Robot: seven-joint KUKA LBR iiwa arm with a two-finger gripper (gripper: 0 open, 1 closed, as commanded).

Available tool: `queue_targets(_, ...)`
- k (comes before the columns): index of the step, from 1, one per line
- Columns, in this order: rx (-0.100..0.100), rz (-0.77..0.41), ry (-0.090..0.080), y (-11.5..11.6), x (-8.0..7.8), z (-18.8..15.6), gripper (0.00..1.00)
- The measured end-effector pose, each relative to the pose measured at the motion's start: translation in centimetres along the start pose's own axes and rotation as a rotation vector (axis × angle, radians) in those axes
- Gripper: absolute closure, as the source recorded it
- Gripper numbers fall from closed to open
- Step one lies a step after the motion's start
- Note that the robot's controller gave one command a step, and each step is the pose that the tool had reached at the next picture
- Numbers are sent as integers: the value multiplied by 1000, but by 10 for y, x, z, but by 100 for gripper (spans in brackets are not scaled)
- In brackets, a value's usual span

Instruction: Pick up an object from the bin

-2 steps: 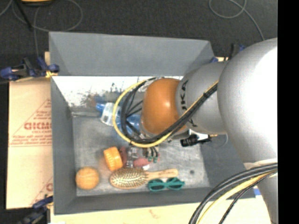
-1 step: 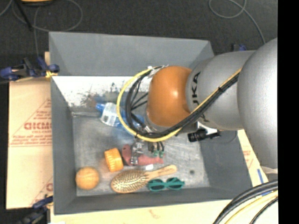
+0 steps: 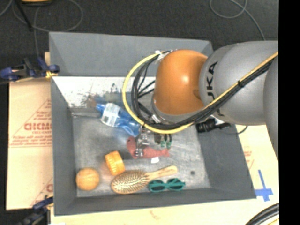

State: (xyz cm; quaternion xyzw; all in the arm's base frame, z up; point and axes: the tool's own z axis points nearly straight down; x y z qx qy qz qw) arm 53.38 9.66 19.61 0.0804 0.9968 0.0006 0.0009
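Observation:
My gripper (image 3: pixel 143 140) reaches down in the middle of the bin, mostly hidden under the arm's orange cover. Right below it lies a small red thing (image 3: pixel 149 152) with a white tag, touching or almost touching the gripper. A crumpled blue plastic bottle (image 3: pixel 116 116) lies just to the upper left of the gripper. An orange ribbed cup (image 3: pixel 114 163) rests on its side to the lower left.
Along the bin's front wall lie an orange ball (image 3: pixel 87 179), a wooden hairbrush (image 3: pixel 136 180) and a pair of green toy glasses (image 3: pixel 166 185). The arm and its cables cover the bin's right and back parts.

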Motion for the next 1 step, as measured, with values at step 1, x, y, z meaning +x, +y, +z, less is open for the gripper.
queue_targets(1,-1,-4,-4,1,0,-33,100)
